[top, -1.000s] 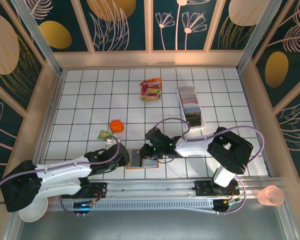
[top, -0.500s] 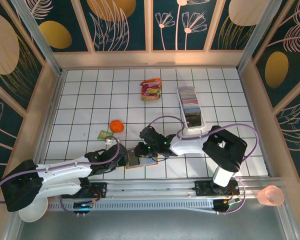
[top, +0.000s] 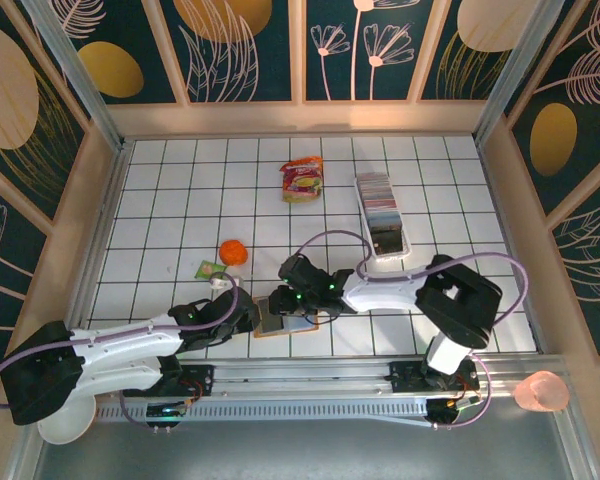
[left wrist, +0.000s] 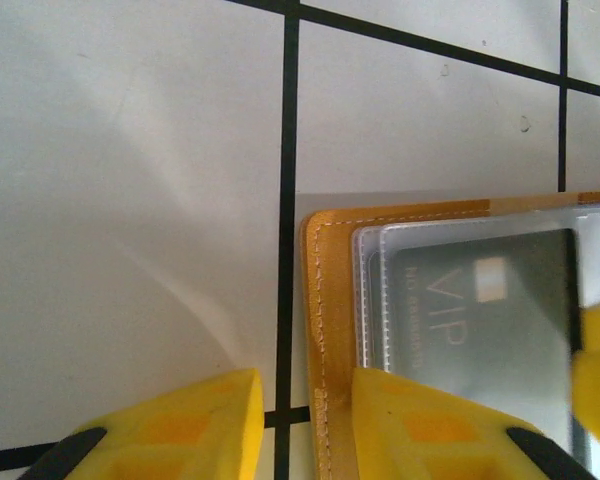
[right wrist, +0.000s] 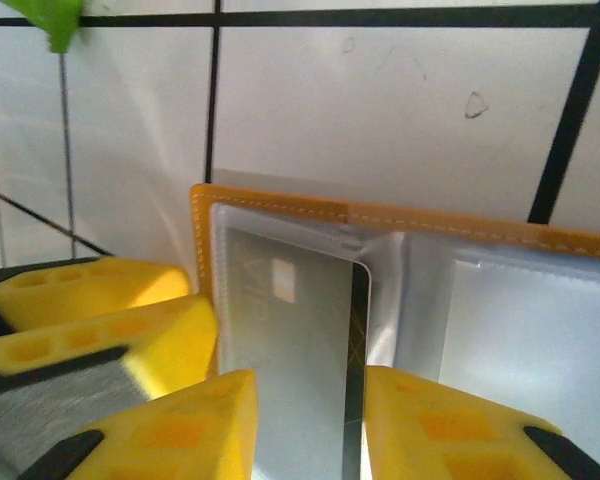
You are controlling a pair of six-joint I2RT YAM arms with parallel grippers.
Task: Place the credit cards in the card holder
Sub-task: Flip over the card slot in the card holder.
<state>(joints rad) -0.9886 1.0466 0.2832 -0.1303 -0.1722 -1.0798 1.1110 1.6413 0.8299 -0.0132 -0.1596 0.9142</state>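
Holder (top: 271, 331) lies open on worktop (top: 180, 200), front centre. Right hand (right wrist: 310, 410) part open around grey card (right wrist: 295, 330), its long axis in line with the pocket (right wrist: 380, 260), leading end inside (push goes straight ahead). Left hand (left wrist: 305, 420), fingers apart, straddles holder's edge.

I have almost no room around the card holder (top: 285, 322): the left gripper (top: 250, 319) sits at its left edge and the right gripper (top: 281, 303) crowds it from above. Just beyond, an orange ball (top: 232, 252) and a green scrap (top: 211, 269) stand in the way. The table (top: 160, 200) lies open on the far left, while the clear tray (top: 390, 256) blocks the far right.
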